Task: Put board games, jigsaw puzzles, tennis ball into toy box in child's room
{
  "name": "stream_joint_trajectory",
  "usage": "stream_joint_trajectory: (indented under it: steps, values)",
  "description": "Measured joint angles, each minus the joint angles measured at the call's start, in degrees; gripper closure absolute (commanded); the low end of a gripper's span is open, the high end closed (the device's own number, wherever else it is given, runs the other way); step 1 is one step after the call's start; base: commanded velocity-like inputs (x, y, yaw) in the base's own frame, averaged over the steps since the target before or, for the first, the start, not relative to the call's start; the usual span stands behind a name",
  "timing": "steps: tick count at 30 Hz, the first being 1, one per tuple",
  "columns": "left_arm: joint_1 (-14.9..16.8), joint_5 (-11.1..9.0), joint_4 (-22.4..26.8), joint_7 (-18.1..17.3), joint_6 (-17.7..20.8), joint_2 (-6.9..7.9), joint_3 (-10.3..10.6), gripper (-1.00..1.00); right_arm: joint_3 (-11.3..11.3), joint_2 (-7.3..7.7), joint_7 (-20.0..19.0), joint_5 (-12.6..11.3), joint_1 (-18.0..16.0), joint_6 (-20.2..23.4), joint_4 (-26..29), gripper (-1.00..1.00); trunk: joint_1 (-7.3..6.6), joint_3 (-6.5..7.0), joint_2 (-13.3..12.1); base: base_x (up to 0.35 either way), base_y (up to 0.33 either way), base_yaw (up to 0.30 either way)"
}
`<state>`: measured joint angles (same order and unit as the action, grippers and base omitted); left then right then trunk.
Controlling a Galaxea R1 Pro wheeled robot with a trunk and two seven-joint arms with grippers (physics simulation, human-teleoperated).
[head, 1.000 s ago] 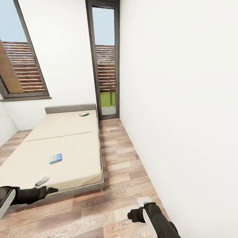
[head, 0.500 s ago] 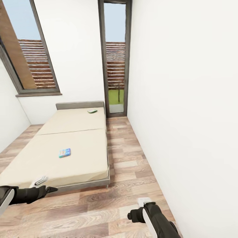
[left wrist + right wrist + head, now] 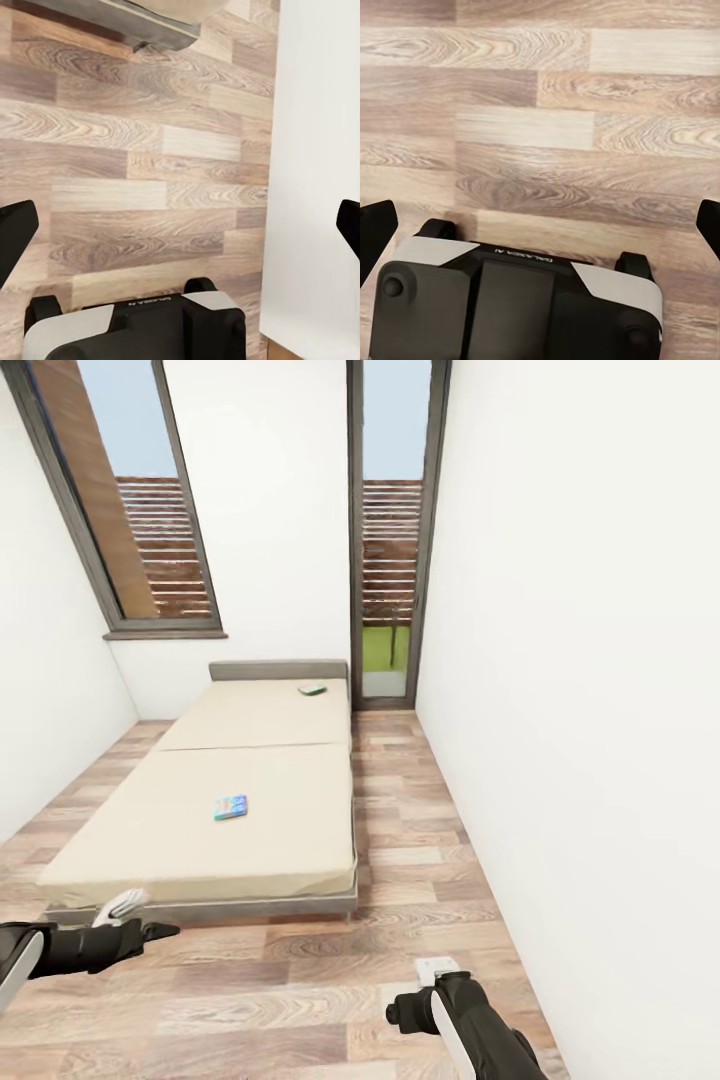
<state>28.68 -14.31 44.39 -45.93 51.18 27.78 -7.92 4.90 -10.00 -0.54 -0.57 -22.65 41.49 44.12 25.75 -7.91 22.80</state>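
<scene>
Two board games lie on the cream bed: a mostly blue box near the middle and a green and white box by the grey headboard. My left gripper hangs low over the floor just off the bed's foot corner, its fingers spread wide with nothing between them. My right gripper hovers over the planks near the right wall, also open, with bare floor between its fingers. The table, toy box, jigsaw puzzles and tennis ball are out of view.
A wood plank aisle runs between the bed and the white right wall towards a tall glass door. A window sits to the left of the headboard. The bed's grey frame corner appears in the left wrist view.
The whole head view has shifted, so the bed and door now sit further right in the picture. The board games lie where they were, and both arms hold the same pose.
</scene>
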Motion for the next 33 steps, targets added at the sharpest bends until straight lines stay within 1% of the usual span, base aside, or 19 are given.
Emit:
stream_joint_trajectory:
  steps: [15, 26, 33]
  values:
    - [0.0, -0.09, 0.0, -0.43, 0.05, -0.01, -0.16, -1.0, 0.93, 0.0, 0.14, 0.0, 0.0, -0.3, 0.0, -1.0, 0.0, -0.24, 0.0, 0.0, 0.0, 0.269]
    - [0.01, 0.0, 0.0, -0.37, 0.01, 0.0, -0.18, -1.0, 1.14, 0.0, 0.09, 0.0, 0.0, -0.37, 0.01, -1.0, 0.0, -0.24, 0.0, 0.0, 0.0, 0.07]
    - [0.0, 0.0, 0.0, -0.37, 0.0, 0.06, -0.19, -1.0, 1.15, 0.0, 0.13, 0.0, 0.0, -0.38, 0.0, -1.0, 0.0, -0.25, 0.0, 0.0, 0.0, 0.208]
